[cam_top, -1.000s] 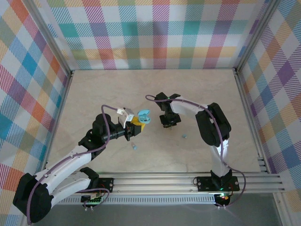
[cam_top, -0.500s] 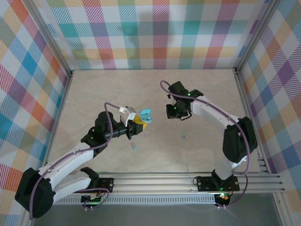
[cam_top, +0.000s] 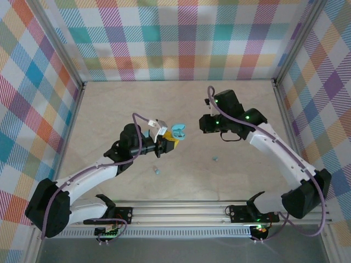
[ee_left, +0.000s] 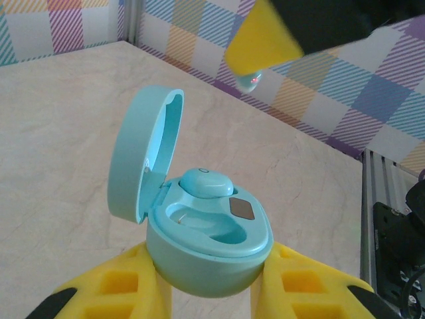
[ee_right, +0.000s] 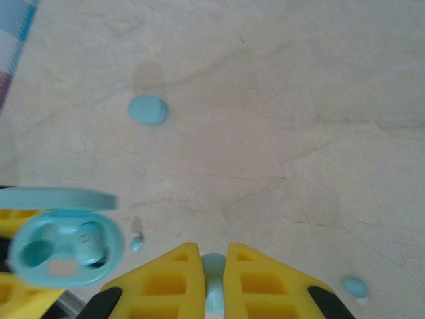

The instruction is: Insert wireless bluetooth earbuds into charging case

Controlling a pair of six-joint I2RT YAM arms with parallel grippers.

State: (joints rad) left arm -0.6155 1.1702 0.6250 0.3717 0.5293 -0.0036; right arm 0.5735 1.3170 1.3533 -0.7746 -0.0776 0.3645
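The charging case (ee_left: 206, 256) is a teal oval with its lid (ee_left: 143, 159) flipped open. My left gripper (ee_left: 211, 266) is shut on its body and holds it above the table (cam_top: 230, 181). One earbud (ee_left: 206, 183) sits in the far socket and the near socket is bare. My right gripper (ee_right: 212, 256) is shut on a second earbud (ee_right: 214, 266), just right of the case (cam_top: 176, 131) and higher. Its yellow finger (ee_left: 262, 36) and the earbud's tip (ee_left: 251, 81) hang above the case. Two more earbuds (cam_top: 157, 170) (cam_top: 215, 159) lie on the table.
A pale blue oval piece (ee_right: 147, 109) lies on the table beyond the case (ee_right: 63, 249). Loose earbuds lie nearer the front than my grippers. Checked walls (cam_top: 181, 44) close in the table, and a metal rail (cam_top: 219, 211) runs along the front.
My right arm has lifted and swung back and to the right with the earbud pinched in it. The left arm has carried the case a little to the right.
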